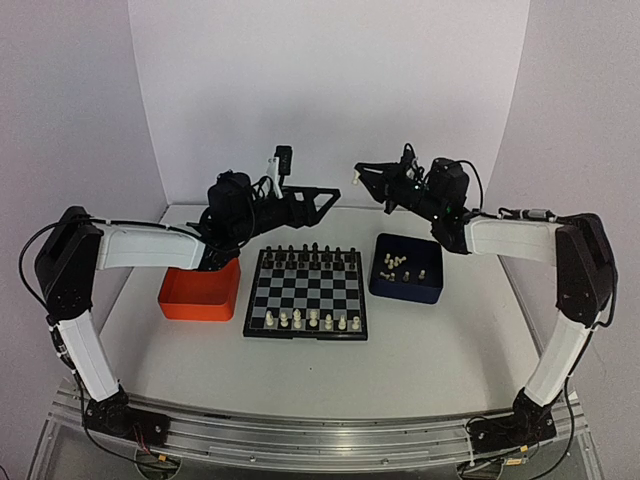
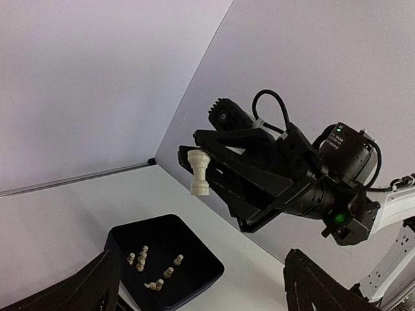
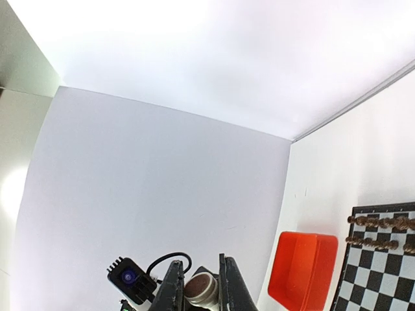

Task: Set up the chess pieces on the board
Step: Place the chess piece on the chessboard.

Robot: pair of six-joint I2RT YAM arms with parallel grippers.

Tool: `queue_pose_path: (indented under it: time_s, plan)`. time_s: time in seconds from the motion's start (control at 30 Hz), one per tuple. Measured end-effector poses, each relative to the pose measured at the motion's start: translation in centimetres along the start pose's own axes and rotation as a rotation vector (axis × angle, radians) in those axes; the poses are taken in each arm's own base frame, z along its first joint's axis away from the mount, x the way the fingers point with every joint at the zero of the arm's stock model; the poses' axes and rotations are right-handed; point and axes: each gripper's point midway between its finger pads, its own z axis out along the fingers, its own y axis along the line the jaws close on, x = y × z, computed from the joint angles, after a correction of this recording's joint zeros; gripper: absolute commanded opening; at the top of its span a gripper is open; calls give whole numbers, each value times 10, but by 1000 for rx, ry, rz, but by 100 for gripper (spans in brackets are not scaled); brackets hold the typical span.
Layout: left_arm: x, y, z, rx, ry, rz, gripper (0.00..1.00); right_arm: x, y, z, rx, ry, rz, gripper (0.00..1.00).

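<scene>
- The right gripper [image 3: 200, 269] is pinched shut on one cream chess piece [image 2: 198, 172]. It holds the piece up in the air, sticking out past its fingertips.
- The left gripper [image 1: 328, 195] points at it, close by but not touching. Its fingers [image 2: 91, 285] are spread wide, with nothing in them.
- Both grippers hang above the far edge of the board [image 1: 305, 300]. It looks like one is about to pass the piece to the other.
- Black pieces [image 1: 305, 252] fill the board's far rows. Some white pieces [image 1: 313, 320] stand along its near edge.
- More white ones [image 1: 398, 266] lie in the blue tray [image 1: 428, 290], right of the board. The orange tray [image 1: 198, 297] sits on the left.
- What could go wrong: the piece is tiny. If the right gripper lets go too soon, it could fall and knock over black pieces.
- If the left fingers close off-centre, the piece could tip or pop out.
</scene>
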Motion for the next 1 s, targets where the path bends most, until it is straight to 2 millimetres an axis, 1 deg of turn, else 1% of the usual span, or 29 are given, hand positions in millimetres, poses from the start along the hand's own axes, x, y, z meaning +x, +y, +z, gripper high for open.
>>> queue_pose_path:
  time_s: [0.1, 0.2, 0.37, 0.53, 0.77, 0.9, 1.0]
  plan:
    - [1, -4, 3, 38, -17, -37, 79, 14, -3, -3, -32, 16, 33, 4]
    - [1, -8, 7, 88, -46, -83, 74, 22, -7, -6, -49, 22, 63, 3]
    - [8, -11, 19, 157, -37, -144, 68, 24, 9, -8, -118, 26, 73, 4]
    - [19, -13, 24, 191, -12, -193, 59, 27, 19, -8, -157, 32, 67, 4]
    - [16, -22, 33, 252, -33, -234, 47, 37, 28, -8, -186, 60, 91, 4]
    - [16, -25, 33, 275, -42, -255, 43, 43, 32, -7, -197, 72, 94, 4]
    - [10, -29, 31, 294, -66, -261, 38, 46, 34, -6, -204, 78, 93, 4]
